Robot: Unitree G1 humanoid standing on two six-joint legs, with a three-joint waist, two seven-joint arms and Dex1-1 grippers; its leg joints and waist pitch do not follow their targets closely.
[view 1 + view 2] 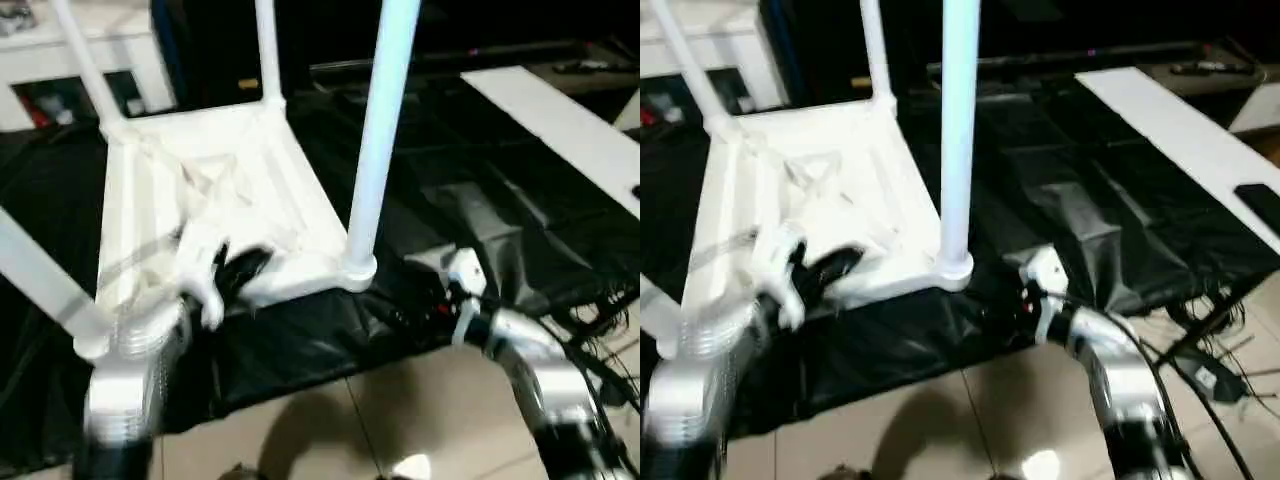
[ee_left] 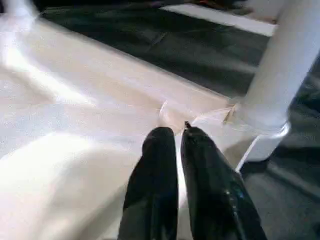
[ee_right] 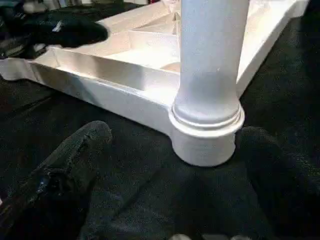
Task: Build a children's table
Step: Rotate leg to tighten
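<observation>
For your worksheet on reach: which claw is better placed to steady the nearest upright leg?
Probably the right claw: its open fingers flank the leg's socket, while the left claw hovers nearly closed over the tabletop's underside.

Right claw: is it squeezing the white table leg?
No, the right claw is wide open, its black fingers spread on either side of the leg, apart from it.

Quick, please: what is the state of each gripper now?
Left gripper: nearly shut, holding nothing, over the table top.
Right gripper: open, empty.
</observation>
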